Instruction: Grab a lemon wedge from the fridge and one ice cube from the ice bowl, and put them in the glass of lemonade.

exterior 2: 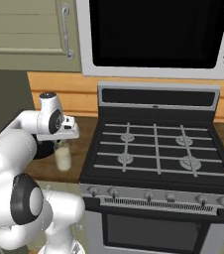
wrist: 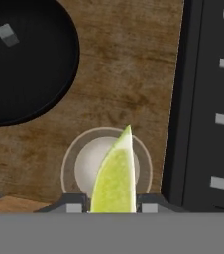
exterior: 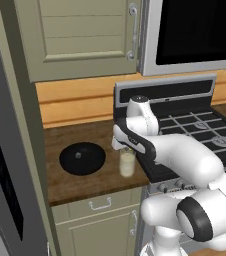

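The yellow-green lemon wedge [wrist: 115, 178] sits between my gripper's [wrist: 112, 204] two finger tips, which close in on its sides. It hangs straight above the glass of lemonade [wrist: 72, 163], whose round rim shows around it. The glass [exterior: 127, 162] [exterior 2: 63, 158] stands on the wooden counter, right under the gripper [exterior: 125, 148] [exterior 2: 62, 143]. The black ice bowl [exterior: 82, 158] [wrist: 29, 74] lies just left of the glass, with one small grey ice cube [wrist: 7, 34] at its centre. The fridge [exterior: 0, 175] rises at the far left.
A black gas stove [exterior 2: 153, 149] borders the counter close to the right of the glass. Beige cabinets [exterior: 75, 35] and a microwave [exterior 2: 153, 34] hang above. The counter's front edge [exterior: 95, 192] runs just before the bowl and glass.
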### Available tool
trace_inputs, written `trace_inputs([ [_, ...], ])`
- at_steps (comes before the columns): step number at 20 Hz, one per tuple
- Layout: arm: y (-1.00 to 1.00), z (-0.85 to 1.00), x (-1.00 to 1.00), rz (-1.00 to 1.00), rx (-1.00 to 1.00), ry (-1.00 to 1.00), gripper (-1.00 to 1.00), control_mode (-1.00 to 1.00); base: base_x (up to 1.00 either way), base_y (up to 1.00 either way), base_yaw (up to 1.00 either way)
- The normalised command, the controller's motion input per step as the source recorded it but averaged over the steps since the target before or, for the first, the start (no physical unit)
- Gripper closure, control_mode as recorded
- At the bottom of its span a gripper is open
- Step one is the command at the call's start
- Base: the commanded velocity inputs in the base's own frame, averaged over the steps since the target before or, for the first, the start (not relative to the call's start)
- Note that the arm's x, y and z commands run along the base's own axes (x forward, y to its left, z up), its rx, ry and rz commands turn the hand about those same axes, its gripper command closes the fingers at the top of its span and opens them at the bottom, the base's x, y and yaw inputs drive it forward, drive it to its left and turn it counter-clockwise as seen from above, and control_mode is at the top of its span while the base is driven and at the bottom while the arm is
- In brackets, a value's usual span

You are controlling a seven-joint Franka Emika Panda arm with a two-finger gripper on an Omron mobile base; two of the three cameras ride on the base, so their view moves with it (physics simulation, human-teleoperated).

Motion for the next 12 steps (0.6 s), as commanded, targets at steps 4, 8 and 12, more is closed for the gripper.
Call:
trace_inputs([
  [4, 0.00, 0.00, 0.00, 0.00, 0.00, 0.00, -1.00, -1.00, 0.00, 0.00, 0.00],
  [8, 0.00, 0.00, 0.00, 0.00, 0.00, 0.00, -1.00, -1.00, 0.00, 0.00, 0.00],
  [12, 0.00, 0.05, -0.01, 0.00, 0.00, -0.01, -1.00, -1.00, 0.00, 0.00, 0.00],
])
